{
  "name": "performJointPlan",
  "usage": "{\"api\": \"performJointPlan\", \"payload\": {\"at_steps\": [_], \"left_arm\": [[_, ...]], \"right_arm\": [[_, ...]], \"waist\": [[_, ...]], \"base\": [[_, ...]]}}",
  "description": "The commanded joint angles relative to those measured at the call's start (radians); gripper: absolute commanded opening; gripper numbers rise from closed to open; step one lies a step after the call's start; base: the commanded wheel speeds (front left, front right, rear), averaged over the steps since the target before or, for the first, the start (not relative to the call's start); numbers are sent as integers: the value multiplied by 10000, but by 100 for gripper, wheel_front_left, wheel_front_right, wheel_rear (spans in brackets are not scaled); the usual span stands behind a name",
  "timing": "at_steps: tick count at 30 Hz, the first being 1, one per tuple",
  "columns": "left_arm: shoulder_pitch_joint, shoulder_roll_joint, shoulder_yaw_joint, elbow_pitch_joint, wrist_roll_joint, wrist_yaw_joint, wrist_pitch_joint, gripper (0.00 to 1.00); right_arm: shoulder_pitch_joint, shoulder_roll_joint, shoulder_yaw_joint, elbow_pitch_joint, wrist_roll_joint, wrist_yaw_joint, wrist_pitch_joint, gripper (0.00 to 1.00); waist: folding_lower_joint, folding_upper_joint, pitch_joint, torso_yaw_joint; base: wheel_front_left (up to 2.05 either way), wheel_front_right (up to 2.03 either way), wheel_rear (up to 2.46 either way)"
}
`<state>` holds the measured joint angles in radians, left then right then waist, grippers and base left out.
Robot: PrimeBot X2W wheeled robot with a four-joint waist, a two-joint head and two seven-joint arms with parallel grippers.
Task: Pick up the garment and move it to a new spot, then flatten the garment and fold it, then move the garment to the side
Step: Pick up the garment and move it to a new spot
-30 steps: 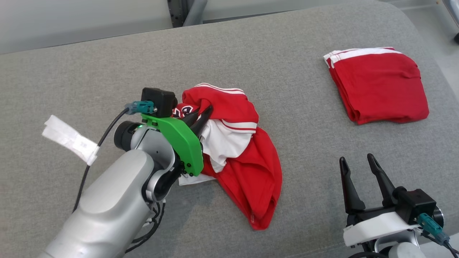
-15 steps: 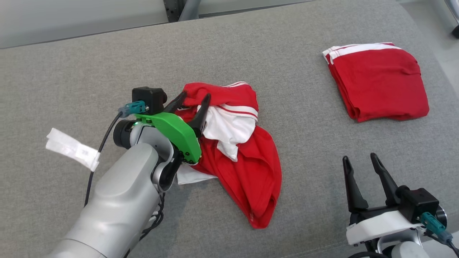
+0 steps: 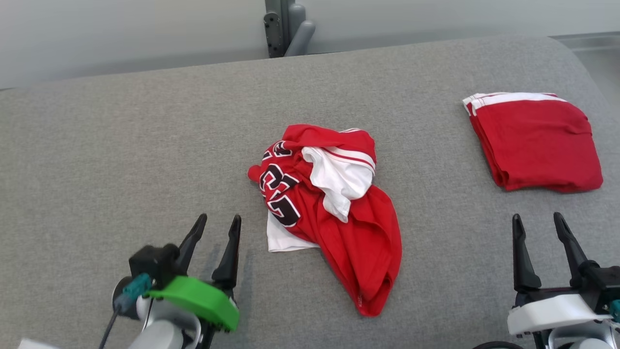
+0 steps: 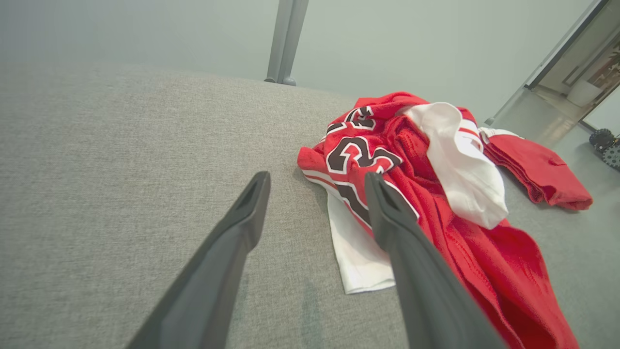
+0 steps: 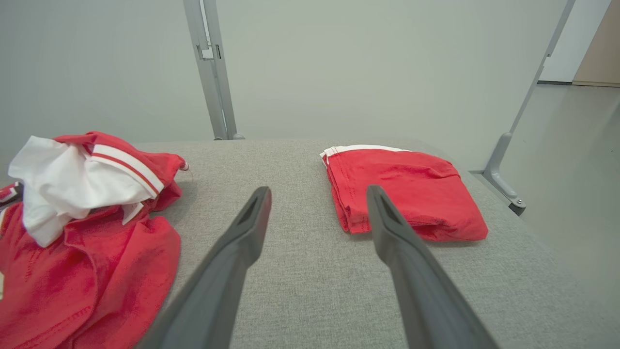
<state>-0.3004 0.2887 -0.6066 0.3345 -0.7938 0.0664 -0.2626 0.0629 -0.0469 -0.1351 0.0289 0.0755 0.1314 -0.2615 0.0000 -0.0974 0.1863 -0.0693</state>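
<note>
Nearest the camera, both arms are cut off by the bottom edge of the head view. The left gripper (image 3: 219, 219) has its 2 dark tapered fingers spread apart, holding nothing, above a glossy green bracket (image 3: 198, 300) and a teal plug (image 3: 135, 286). The right gripper (image 3: 536, 217) is also spread and empty, over a white bracket (image 3: 547, 312). A white scrap (image 3: 34, 344) at the lower left corner is mostly out of frame.

Both hover over the table (image 3: 121, 160), which is covered in coarse grey woven fabric with a rounded far corner.

The garment (image 3: 348, 232), a red mesh-like jersey, lies crumpled near the table's middle, between the 2 grippers and apart from both. White lining spills out on top and a flat white corner shows at its near left. It carries black digits outlined in white, creased so that they cannot be read for sure.

Farther right lies a folded red garment (image 3: 537, 145), roughly square, with white stripes along its far edge.

Beyond the table stands a grey metal post (image 3: 286, 29), its top cut off.
</note>
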Motion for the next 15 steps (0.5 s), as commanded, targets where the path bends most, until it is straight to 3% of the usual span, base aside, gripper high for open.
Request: {"api": "performJointPlan", "payload": {"at_steps": [1,7,15], "left_arm": [[385,128,104,-274,528,127,-21,100],[2817,145,1146,-1991,2728,402,-13,100],[4708,-683,3268,-2318,4198,-461,-13,100]], "right_arm": [[240,-32,-87,-43,-125,-14,-16,100],[672,-22,-438,-98,-708,-14,-16,100],[1113,-27,-522,299,-938,-14,-16,100]], "waist": [[0,-1,-330,374],[0,-1,-909,1009],[0,-1,-1358,1888]], "base": [[0,0,0],[0,0,0],[0,0,0]]}}
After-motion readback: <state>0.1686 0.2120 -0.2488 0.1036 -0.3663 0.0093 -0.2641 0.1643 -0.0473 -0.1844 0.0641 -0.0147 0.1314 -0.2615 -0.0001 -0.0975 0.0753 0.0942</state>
